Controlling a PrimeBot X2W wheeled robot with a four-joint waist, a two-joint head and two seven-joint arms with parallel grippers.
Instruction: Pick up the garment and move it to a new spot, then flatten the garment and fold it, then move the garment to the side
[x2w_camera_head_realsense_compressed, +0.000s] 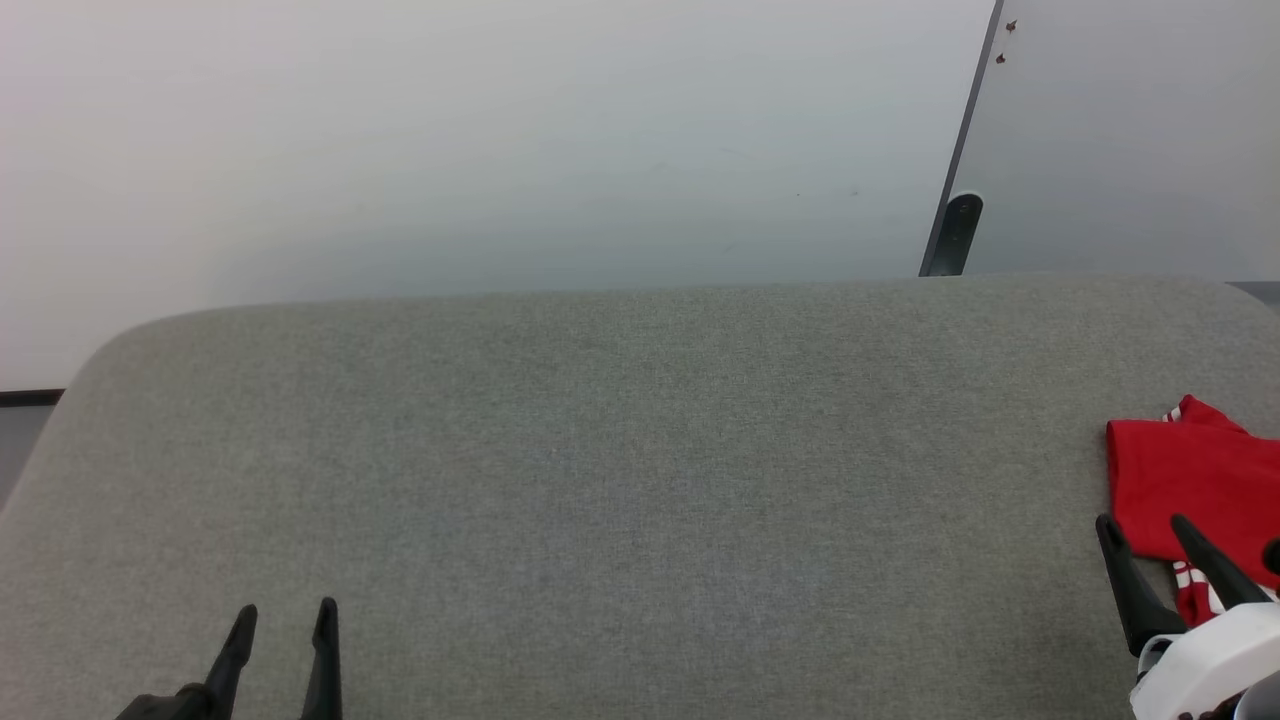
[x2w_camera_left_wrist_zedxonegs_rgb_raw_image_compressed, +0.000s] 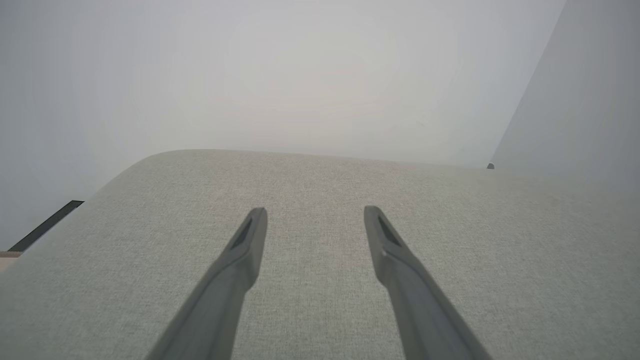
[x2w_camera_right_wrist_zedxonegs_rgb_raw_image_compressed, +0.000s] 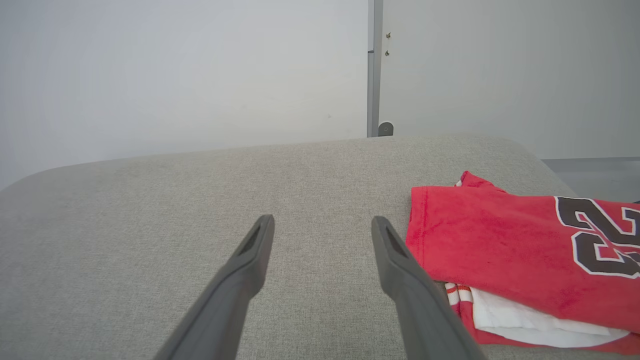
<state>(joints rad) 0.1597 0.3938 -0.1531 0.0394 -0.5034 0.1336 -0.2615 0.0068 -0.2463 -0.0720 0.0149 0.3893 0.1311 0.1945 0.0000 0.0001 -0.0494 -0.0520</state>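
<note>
Both arms low over the near side of the counter (x2w_camera_head_realsense_compressed: 600, 450). The left end effector (x2w_camera_head_realsense_compressed: 287, 604) has its fingers spread wide with nothing between them, over bare cloth surface well apart from the work. The right end effector (x2w_camera_head_realsense_compressed: 1140, 518) is likewise spread wide and empty. The garment (x2w_camera_right_wrist_zedxonegs_rgb_raw_image_compressed: 500, 245) lies folded at the right side of the counter, near its rounded far-right corner. It runs past the frame edge, so I cannot tell whether any of it overhangs. Judged from this, the fold and the move aside look done. Main risk: the right-hand finger of the right end effector crosses the garment's near-left edge in the wrist view, and I cannot tell whether it touches. A sideways swing or a drop from there could catch the hem, peel back the top layer and undo the fold. A drag could also carry the bundle toward the corner, where it might slide off. Second risk: the stack is uneven. A white sleeve layer (x2w_camera_right_wrist_zedxonegs_rgb_raw_image_compressed: 520, 317) and a strip of striped trim (x2w_camera_right_wrist_zedxonegs_rgb_raw_image_compressed: 457, 292) stick out below the red panel, loose lips easily snagged. Materials: the garment is soft matte red knit, limp and lightly creased, with a stitched hem and a black white-outlined numeral print (x2w_camera_right_wrist_zedxonegs_rgb_raw_image_compressed: 597, 235) that looks flat. The counter is covered in grey felt-like weave, likely grippy, so pushed cloth should rumple rather than glide. It has rounded corners and a softly curved far edge. Pale smooth wall (x2w_camera_head_realsense_compressed: 500, 130) behind.
</note>
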